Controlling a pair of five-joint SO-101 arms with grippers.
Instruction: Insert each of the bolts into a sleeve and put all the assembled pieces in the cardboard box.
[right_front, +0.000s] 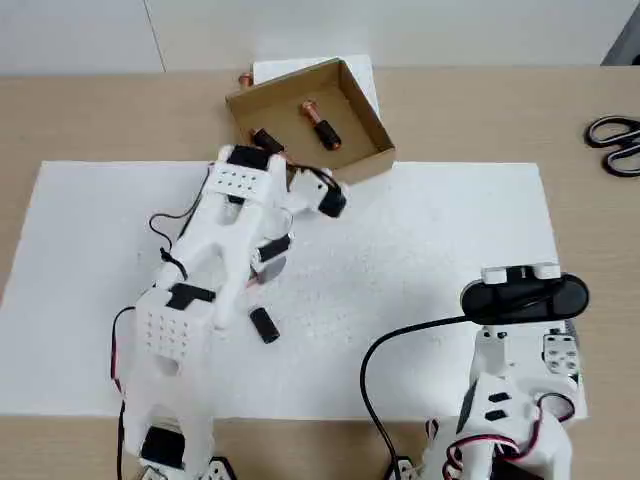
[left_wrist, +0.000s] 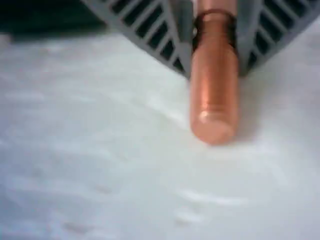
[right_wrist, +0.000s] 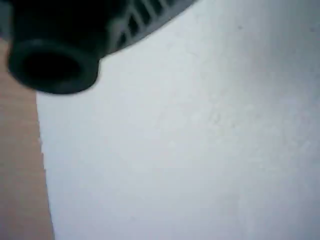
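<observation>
My left gripper (left_wrist: 215, 70) is shut on a copper bolt (left_wrist: 214, 100), whose free end points down at the white mat (left_wrist: 100, 150). In the high view this gripper (right_front: 320, 190) hangs just in front of the cardboard box (right_front: 372, 128). My right gripper (right_wrist: 75, 25) is shut on a black sleeve (right_wrist: 52, 67), open end toward the camera, low over the mat's edge; its arm (right_front: 525, 298) sits folded at the front right. A loose black sleeve (right_front: 264, 324) lies on the mat beside the left arm. An assembled bolt and sleeve (right_front: 322, 125) lies in the box.
Another dark piece (right_front: 265, 138) rests in the box's near-left corner. A copper piece (right_front: 243, 78) lies behind the box. Scissors (right_front: 615, 145) lie on the wooden table at the far right. Bare wood (right_wrist: 20, 175) borders the mat beside the right gripper.
</observation>
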